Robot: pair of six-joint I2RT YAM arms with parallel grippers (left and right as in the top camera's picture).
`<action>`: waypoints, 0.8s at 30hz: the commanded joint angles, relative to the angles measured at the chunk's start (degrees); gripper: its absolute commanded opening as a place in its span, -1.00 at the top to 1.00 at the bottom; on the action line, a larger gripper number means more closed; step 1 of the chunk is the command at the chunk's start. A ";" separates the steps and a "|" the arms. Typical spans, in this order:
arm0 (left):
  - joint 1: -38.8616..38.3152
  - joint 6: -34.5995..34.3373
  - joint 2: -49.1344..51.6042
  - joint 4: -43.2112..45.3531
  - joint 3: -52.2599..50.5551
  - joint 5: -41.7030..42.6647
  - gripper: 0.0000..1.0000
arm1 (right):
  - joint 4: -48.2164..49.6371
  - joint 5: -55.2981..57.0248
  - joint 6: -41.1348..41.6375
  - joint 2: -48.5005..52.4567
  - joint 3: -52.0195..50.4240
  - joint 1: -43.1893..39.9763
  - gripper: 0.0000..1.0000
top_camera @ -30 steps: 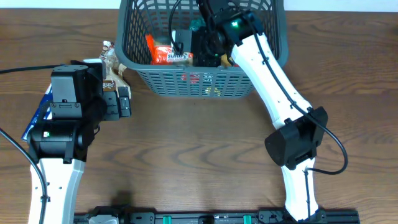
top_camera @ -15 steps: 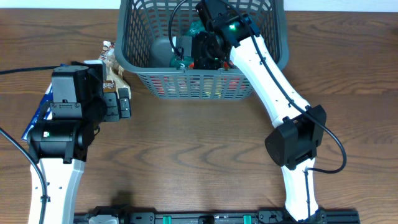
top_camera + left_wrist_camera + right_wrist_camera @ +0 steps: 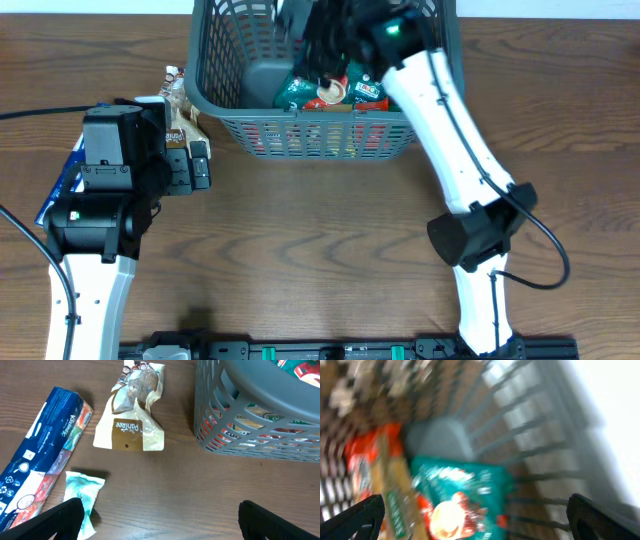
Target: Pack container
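The basket [image 3: 300, 135] sits at the far edge of the tabletop [image 3: 320, 240], between the two arms, probably so that either one can reach it.

The right end effector [image 3: 477, 510] is above the basket, its fingers spread wide with nothing between them. It hangs over a teal packet [image 3: 460, 495] and a red packet [image 3: 370, 470]. That pose would suit dropping goods in or nudging them flat. The wrist view is too blurred to say which.

The left end effector [image 3: 160, 515] is also open and empty. It hovers above the loose goods left of the basket, likely placed to take one next.

Three items lie flat on the tabletop, left of the basket:
- one blue box [image 3: 45, 455]
- one beige packet [image 3: 132, 415]
- one small pale-green packet [image 3: 82, 492], which is nearest the left fingers

At least two packets are in the basket. More colour shows through the lattice, but I cannot count it. By this count the packing is only partly done.
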 commanded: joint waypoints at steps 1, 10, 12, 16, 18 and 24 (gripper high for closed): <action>0.28 1.66 -0.07 -0.13 2.01 -0.70 -0.97 | -1.70 2.62 14.71 -4.72 8.90 -5.40 -0.99; 2.78 -0.22 8.98 -14.03 31.06 -3.69 -0.97 | -19.43 2.56 27.56 -10.01 15.61 -23.63 -0.99; 5.01 0.13 14.23 -17.57 39.67 -3.67 -0.97 | -23.10 2.56 27.56 -10.01 15.61 -26.62 -0.99; 10.45 1.16 25.16 -20.74 51.32 -2.91 -0.97 | -28.30 2.56 27.54 -9.79 14.86 -31.39 -0.99; 12.46 4.83 29.35 -20.39 52.68 1.03 -0.97 | -29.42 2.56 27.52 -9.68 14.62 -32.61 -0.99; 14.05 12.46 39.60 -20.06 52.68 6.45 -0.97 | -30.56 2.58 26.38 -9.66 14.62 -33.46 -0.98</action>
